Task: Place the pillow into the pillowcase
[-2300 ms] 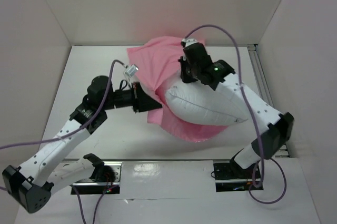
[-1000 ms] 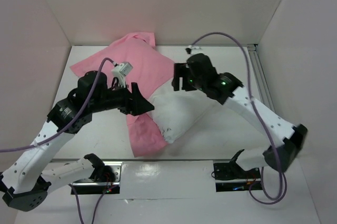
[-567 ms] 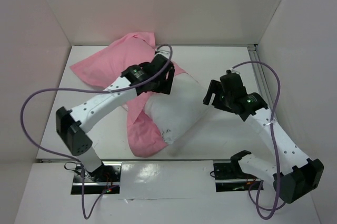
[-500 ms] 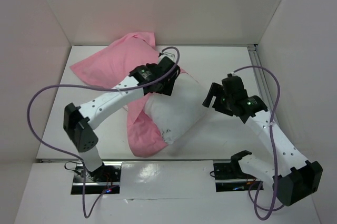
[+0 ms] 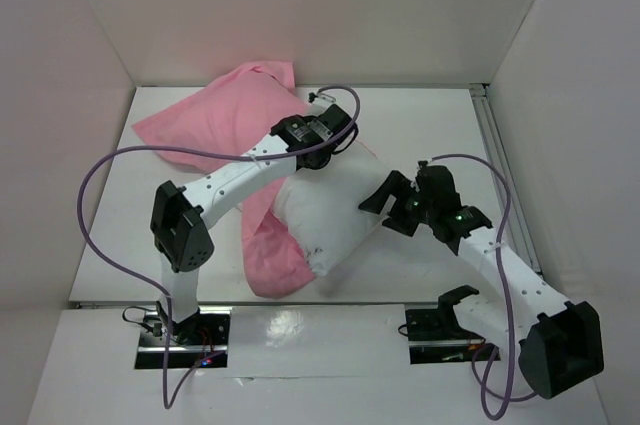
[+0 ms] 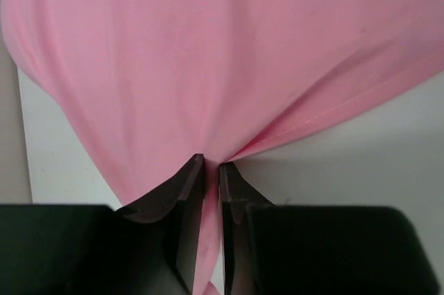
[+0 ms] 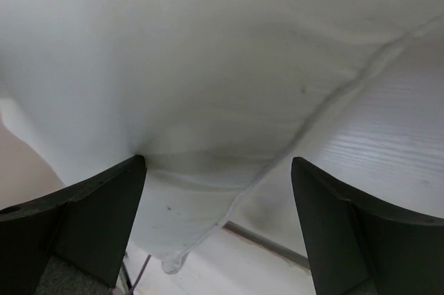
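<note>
The pink pillowcase (image 5: pixel 215 120) lies at the back left, with a fold trailing toward the front (image 5: pixel 270 260). The white pillow (image 5: pixel 330 215) lies partly under it, its right and front parts bare. My left gripper (image 5: pixel 322 145) reaches over the pillow's far end. In the left wrist view the left gripper (image 6: pixel 211 163) is shut on a pinch of the pillowcase (image 6: pixel 208 66). My right gripper (image 5: pixel 383 210) stands open at the pillow's right edge. In the right wrist view the right gripper (image 7: pixel 216 162) has the pillow (image 7: pixel 208 66) bulging between and ahead of its wide jaws.
White walls enclose the table (image 5: pixel 440 125) at the back, left and right. A metal rail (image 5: pixel 497 160) runs along the right side. Purple cables loop over both arms. Both arm bases sit at the near edge.
The left arm swung from the left side over the pillow's far end and closed on the pillowcase cloth. The right gripper moved down and left to the pillow's right edge, opening wider.
</note>
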Controlling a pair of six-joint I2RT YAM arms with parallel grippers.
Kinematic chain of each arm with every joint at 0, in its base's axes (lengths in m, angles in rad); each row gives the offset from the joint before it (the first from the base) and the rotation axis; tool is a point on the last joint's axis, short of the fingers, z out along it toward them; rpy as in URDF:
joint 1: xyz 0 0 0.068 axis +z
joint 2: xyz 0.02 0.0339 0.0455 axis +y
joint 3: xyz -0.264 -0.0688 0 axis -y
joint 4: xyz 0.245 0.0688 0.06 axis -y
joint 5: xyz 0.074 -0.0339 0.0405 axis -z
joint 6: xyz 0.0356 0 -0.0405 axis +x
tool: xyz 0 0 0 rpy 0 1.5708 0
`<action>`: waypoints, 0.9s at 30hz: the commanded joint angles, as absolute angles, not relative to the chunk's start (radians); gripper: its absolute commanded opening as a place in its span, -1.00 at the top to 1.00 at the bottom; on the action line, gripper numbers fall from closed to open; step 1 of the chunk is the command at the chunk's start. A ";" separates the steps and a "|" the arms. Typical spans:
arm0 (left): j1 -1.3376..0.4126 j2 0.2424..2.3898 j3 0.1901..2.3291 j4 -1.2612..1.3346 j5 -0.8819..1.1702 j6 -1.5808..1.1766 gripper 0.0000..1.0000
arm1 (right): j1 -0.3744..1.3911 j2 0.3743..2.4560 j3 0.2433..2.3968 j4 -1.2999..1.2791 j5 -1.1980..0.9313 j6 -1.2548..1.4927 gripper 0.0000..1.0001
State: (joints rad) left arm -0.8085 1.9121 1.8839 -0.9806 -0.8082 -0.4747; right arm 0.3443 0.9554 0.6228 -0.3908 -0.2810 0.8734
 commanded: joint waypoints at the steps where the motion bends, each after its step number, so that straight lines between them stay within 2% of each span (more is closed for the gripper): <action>1: -0.801 1.885 1.948 -1.025 -0.861 -0.457 0.51 | 0.371 0.988 0.601 -0.165 -0.325 0.933 -0.83; 3: -0.801 1.870 1.962 -1.034 -0.810 -0.433 0.81 | 0.397 1.041 0.591 -0.120 -0.313 0.933 -0.80; 4: -0.801 1.855 1.973 -1.034 -0.784 -0.433 1.00 | 0.406 1.063 0.591 -0.068 -0.313 0.933 -0.67; 5: -0.801 1.841 1.973 -1.034 -0.714 -0.420 1.00 | 0.434 1.086 0.591 -0.037 -0.313 0.933 -0.53; 6: -0.801 1.841 1.985 -1.034 -0.674 -0.410 1.00 | 0.449 1.136 0.604 -0.016 -0.301 0.922 -0.31; 7: -0.816 1.826 2.003 -1.034 -0.573 -0.410 1.00 | 0.465 1.156 0.648 0.020 -0.301 0.922 0.39; 9: -0.851 1.801 2.026 -1.005 -0.455 -0.379 1.00 | 0.503 1.209 0.719 0.038 -0.282 0.885 0.91; 10: -0.862 1.801 2.072 -0.993 -0.389 -0.365 1.00 | 0.503 1.222 0.763 0.052 -0.282 0.868 1.00; 12: -0.880 1.790 2.164 -0.983 -0.183 -0.365 1.00 | 0.494 1.255 0.949 0.029 -0.282 0.801 1.00; 14: -0.881 1.804 2.353 -0.974 0.003 -0.365 1.00 | 0.474 1.255 1.151 -0.021 -0.293 0.756 1.00; 17: -0.881 1.807 2.477 -0.910 0.124 -0.389 1.00 | 0.474 1.232 1.281 -0.073 -0.278 0.690 1.00; 20: -0.856 1.725 2.348 -0.784 0.187 -0.434 1.00 | 0.509 1.187 1.197 -0.046 -0.268 0.709 1.00; 22: -0.847 1.710 2.281 -0.750 0.209 -0.475 1.00 | 0.551 1.190 1.016 -0.017 -0.259 0.761 1.00; 24: -0.847 1.701 2.241 -0.750 0.245 -0.509 1.00 | 0.587 1.225 0.830 0.104 -0.246 0.819 1.00; 27: -0.847 1.701 2.218 -0.709 0.322 -0.563 1.00 | 0.597 1.368 0.750 0.199 -0.245 0.830 1.00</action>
